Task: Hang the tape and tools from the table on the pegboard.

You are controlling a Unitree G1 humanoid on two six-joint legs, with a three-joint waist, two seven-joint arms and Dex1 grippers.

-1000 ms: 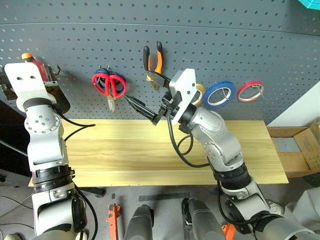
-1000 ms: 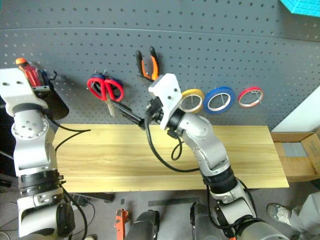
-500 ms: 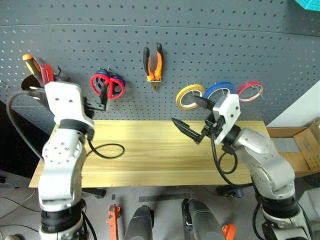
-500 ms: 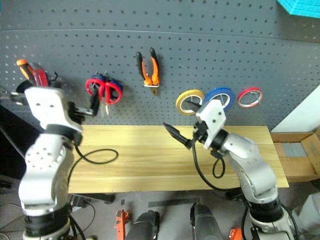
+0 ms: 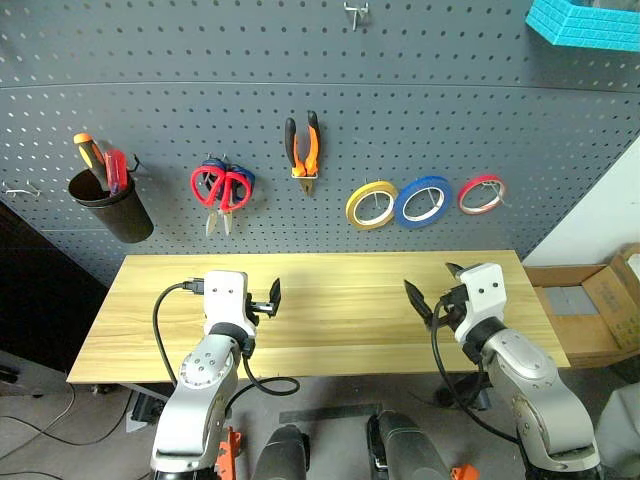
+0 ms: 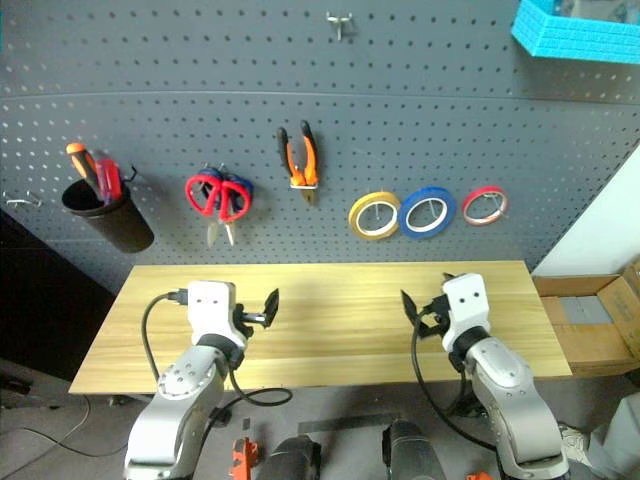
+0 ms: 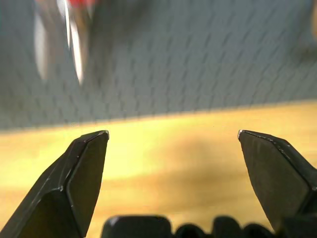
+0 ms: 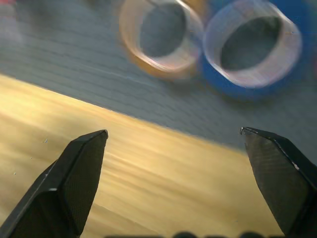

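On the pegboard [image 5: 180, 80] hang the yellow tape [image 5: 371, 205], the orange-and-black pliers [image 5: 305, 145] and the red-handled scissors [image 5: 222, 190]. The red-handled screwdriver [image 5: 113, 170] stands in a black cup [image 5: 110, 207] fixed to the board. The wooden table [image 5: 340, 310] is bare. My left gripper [image 5: 268, 300] hovers low over the table's left half, open and holding nothing; its black fingers [image 7: 84, 168] stand wide apart. My right gripper [image 5: 432, 290] is low over the right half, below the tape rings, also open and holding nothing.
A blue ring [image 5: 421, 200] and a red ring [image 5: 481, 194] hang right of the yellow tape [image 8: 161, 37]. Blue-handled scissors sit behind the red ones. A turquoise basket [image 5: 585, 22] is mounted at the top right. A cardboard box [image 5: 610, 300] lies beyond the table's right end.
Both arms have come down from the pegboard to just above the table, the right one swinging out to the right. Both grippers stayed open. The camera view has also shifted.
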